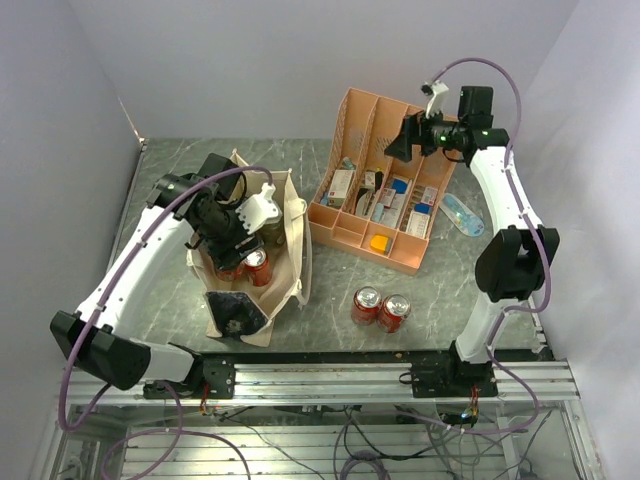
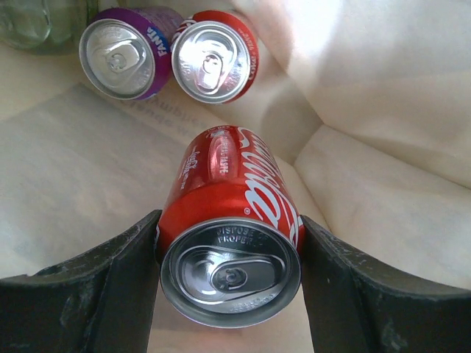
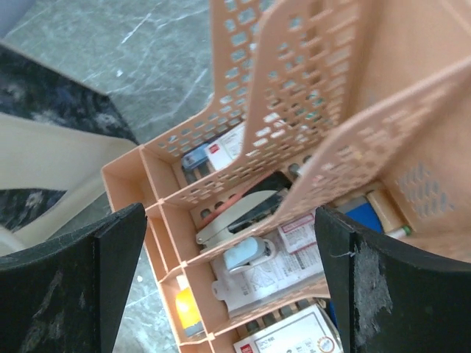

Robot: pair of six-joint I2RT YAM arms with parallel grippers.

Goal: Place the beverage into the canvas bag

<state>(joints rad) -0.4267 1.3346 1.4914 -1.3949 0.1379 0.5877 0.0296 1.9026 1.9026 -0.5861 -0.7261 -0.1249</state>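
The cream canvas bag [image 1: 292, 215] stands open at left centre, its dark mottled end panel [image 1: 235, 312] nearest me. My left gripper [image 1: 236, 252] reaches down into it. In the left wrist view it [image 2: 229, 283] is shut on a red Coca-Cola can [image 2: 234, 184], one finger on each side, top towards the camera, with the bag's fabric [image 2: 383, 147] all around. A purple Fanta can [image 2: 121, 53] and another red can [image 2: 215, 57] stand further inside. My right gripper [image 1: 408, 140] is open and empty above the orange-pink organizer [image 1: 352, 110].
Two red cans [image 1: 366, 303] [image 1: 394, 312] stand on the table right of the bag. The organizer [image 3: 294, 88] holds boxes and small stationery. A clear blister pack [image 1: 462, 213] lies right of it. A glass item [image 2: 33, 22] sits deep in the bag.
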